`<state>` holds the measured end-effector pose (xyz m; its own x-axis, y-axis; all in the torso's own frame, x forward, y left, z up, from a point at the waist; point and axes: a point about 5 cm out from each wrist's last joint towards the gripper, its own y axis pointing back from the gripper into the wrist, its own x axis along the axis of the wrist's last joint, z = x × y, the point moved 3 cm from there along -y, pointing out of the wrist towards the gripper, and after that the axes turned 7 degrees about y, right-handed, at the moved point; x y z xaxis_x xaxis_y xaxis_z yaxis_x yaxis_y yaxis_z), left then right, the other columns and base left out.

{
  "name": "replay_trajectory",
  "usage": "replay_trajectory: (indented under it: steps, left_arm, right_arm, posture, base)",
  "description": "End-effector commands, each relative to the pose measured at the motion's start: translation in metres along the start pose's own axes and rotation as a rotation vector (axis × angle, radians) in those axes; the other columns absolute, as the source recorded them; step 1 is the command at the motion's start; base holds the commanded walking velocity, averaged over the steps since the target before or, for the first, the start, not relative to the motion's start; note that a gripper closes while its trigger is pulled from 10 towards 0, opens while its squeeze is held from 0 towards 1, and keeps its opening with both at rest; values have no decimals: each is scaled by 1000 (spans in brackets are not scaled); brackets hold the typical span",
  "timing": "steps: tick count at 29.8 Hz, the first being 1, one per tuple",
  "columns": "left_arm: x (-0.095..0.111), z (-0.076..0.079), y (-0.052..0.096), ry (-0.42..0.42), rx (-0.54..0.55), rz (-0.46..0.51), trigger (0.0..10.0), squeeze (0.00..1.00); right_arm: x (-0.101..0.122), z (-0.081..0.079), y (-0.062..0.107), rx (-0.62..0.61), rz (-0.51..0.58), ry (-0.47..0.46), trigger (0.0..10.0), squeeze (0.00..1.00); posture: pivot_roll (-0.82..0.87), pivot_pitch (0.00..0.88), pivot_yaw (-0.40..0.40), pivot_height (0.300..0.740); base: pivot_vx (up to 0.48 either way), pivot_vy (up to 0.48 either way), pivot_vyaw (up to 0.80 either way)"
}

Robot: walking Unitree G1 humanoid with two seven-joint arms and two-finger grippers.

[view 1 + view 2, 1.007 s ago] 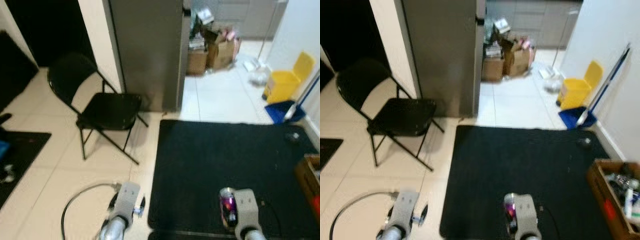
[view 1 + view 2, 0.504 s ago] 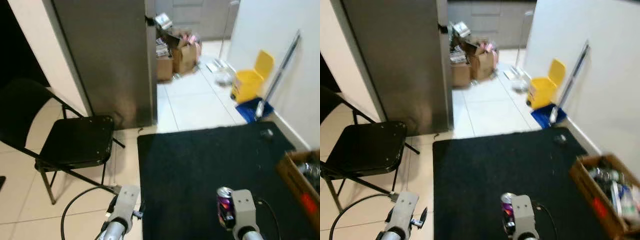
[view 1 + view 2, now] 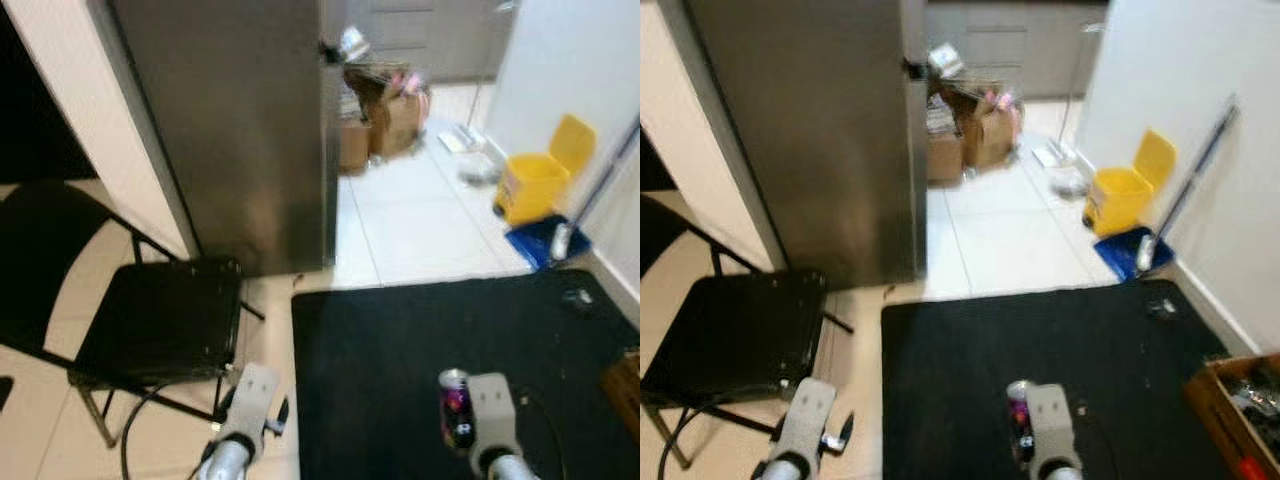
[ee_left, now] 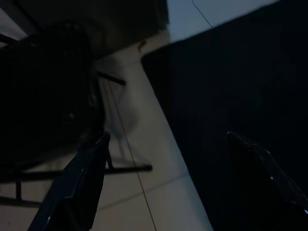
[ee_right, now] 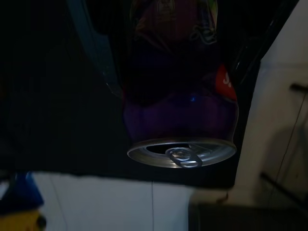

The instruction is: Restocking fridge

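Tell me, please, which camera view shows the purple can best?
The right wrist view: the purple can is large there, with its silver top and pull tab plain, held in the right gripper. Both eye views show it small and blurred beside the wrist.

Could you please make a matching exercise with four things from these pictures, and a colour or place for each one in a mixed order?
Things:
1. can
2. folding chair
3. bin
4. cardboard boxes

Descriptions:
A. yellow, beside the wall on the robot's right
B. purple, held in the right gripper
C. brown, on the floor beyond the fridge
D. black, standing on the tiles to the left of the dark mat

Pairs: 1-B, 2-D, 3-A, 4-C
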<state>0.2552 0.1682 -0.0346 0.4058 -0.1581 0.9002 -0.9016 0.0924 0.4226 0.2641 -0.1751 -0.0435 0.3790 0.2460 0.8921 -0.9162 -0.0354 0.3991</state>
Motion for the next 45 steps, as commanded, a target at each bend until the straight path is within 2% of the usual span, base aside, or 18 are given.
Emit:
replay_trajectory:
  steps: [1, 35, 45]
  left_arm:
    - [-6, -1, 2, -3, 3, -22, 10000, 0]
    - [-5, -1, 0, -6, -2, -19, 10000, 0]
    - [-5, -1, 0, 9, 7, -16, 10000, 0]
  right_arm:
    - [-5, -7, 3, 14, -19, -10, 10000, 0]
    - [-7, -7, 3, 11, -25, -8, 10000, 0]
    - [-7, -7, 3, 10, -24, -7, 10000, 0]
  posture:
    - [-50, 65, -20, 740]
    - [-58, 64, -17, 740]
    - [-59, 63, -17, 740]
  base:
    - [439, 0, 0]
    - [434, 0, 0]
    - [96, 0, 0]
